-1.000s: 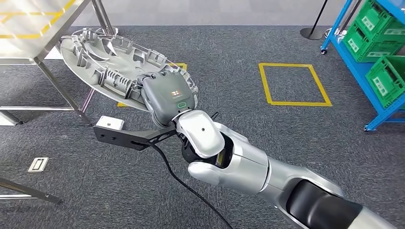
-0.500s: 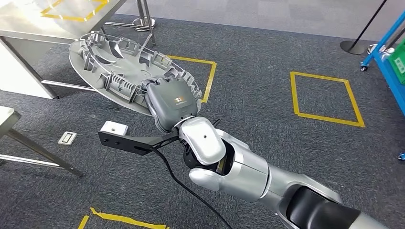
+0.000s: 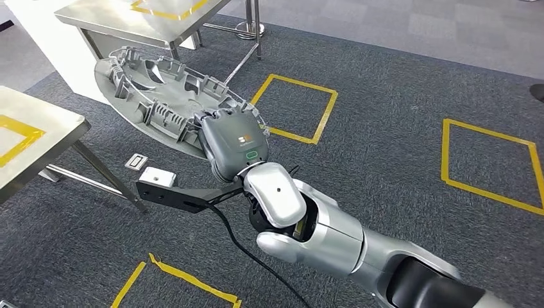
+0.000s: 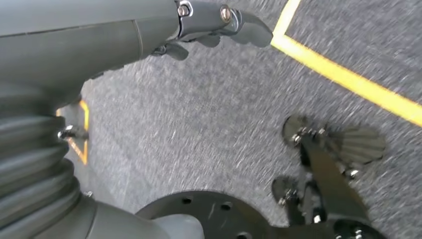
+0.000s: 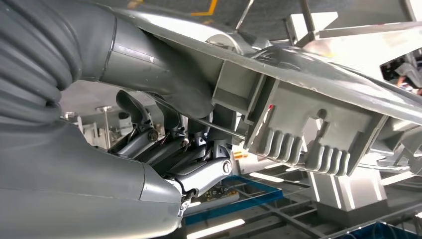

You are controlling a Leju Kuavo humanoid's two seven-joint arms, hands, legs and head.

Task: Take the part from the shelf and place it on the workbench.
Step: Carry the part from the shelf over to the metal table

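The part point(image 3: 157, 93) is a large grey oval plastic panel with ribs and clips, held tilted above the carpet in the head view. My right hand point(image 3: 232, 146) grips its near rim. In the right wrist view the thumb lies over the part point(image 5: 308, 132) and the dark fingers point(image 5: 164, 149) curl under its edge. A steel workbench point(image 3: 138, 16) stands beyond the part, and a second one point(image 3: 35, 138) is at the left. My left hand point(image 4: 214, 25) hangs over the grey carpet with nothing in it, its fingers loosely extended.
Yellow tape squares point(image 3: 296, 106) point(image 3: 491, 163) mark the carpet, and more tape point(image 3: 183, 282) lies near the bottom. The left bench's slanted legs point(image 3: 102, 170) stand close under the part. A floor socket point(image 3: 136, 160) lies beside them. A black cable point(image 3: 250, 253) trails from my right wrist.
The camera has turned left: the blue shelf with green crates left the picture and steel benches came in at the left. My right hand still holds the part the same way.
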